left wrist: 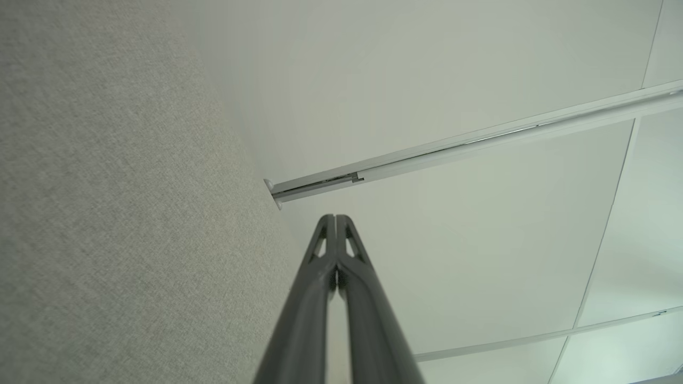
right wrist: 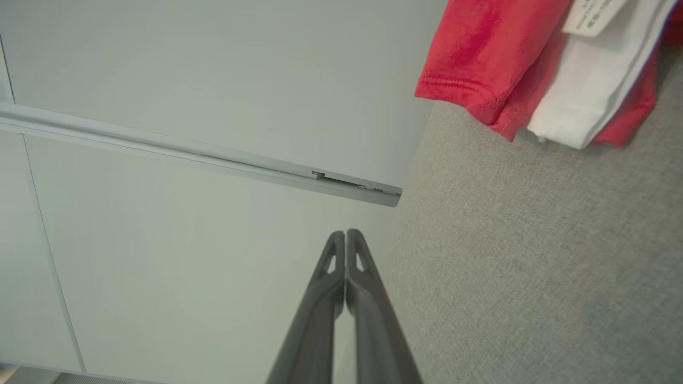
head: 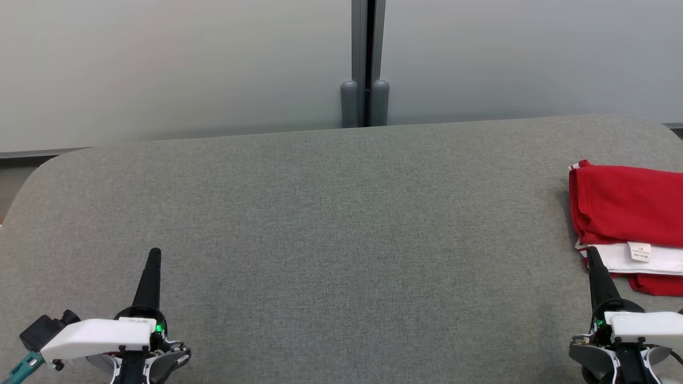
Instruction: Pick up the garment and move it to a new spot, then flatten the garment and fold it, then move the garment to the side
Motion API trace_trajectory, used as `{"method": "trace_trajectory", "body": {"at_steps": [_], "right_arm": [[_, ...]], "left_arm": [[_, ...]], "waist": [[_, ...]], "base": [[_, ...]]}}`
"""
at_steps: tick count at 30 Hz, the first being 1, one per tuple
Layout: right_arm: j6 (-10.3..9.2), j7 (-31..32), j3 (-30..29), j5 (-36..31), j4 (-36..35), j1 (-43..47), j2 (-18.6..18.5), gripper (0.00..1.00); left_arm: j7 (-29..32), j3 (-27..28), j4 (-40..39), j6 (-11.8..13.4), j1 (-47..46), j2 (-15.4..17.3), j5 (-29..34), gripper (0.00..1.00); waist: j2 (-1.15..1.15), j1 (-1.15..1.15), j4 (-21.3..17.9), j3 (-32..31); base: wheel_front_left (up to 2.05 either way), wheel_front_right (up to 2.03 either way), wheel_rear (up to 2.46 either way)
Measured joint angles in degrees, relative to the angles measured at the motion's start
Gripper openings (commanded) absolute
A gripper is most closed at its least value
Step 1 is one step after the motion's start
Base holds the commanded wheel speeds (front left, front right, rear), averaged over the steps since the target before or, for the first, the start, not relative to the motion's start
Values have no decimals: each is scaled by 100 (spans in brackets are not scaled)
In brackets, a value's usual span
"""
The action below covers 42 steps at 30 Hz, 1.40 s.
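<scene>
Both arms sat low at the near edge, fingers pointing away across the grey fabric table (head: 341, 224). The left gripper (head: 154, 253) and right gripper (head: 591, 252) were pressed together, empty. The folded red-and-white cloth garment (head: 624, 208) lay at the right, near the right gripper's tip.
</scene>
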Motion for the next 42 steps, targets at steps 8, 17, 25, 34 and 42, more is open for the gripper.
{"method": "trace_trajectory", "body": {"at_steps": [8, 17, 25, 34, 42], "right_arm": [[0, 109, -78, 400, -15, -25, 11, 0], [0, 190, -127, 722, -24, -35, 19, 0], [0, 285, -177, 1028, -34, -47, 25, 0], [0, 363, -246, 1345, -46, -51, 34, 0], [0, 386, -255, 1384, -47, -52, 37, 0]], "left_arm": [[109, 89, 8, -47, -4, -1, -359, 0], [202, 167, 13, -74, -23, -3, -637, 0], [298, 242, 18, -100, -41, -7, -914, 0], [400, 315, 24, -126, -72, -11, -1215, 0], [406, 333, 25, -135, -91, -16, -1241, 0]], "waist": [[0, 0, -23, -23], [0, 0, -43, -43], [0, 0, -63, -63], [0, 0, -85, -85], [0, 0, -87, -86]], "base": [[0, 0, 0], [0, 0, 0], [0, 0, 0], [0, 0, 0], [0, 0, 0]]}}
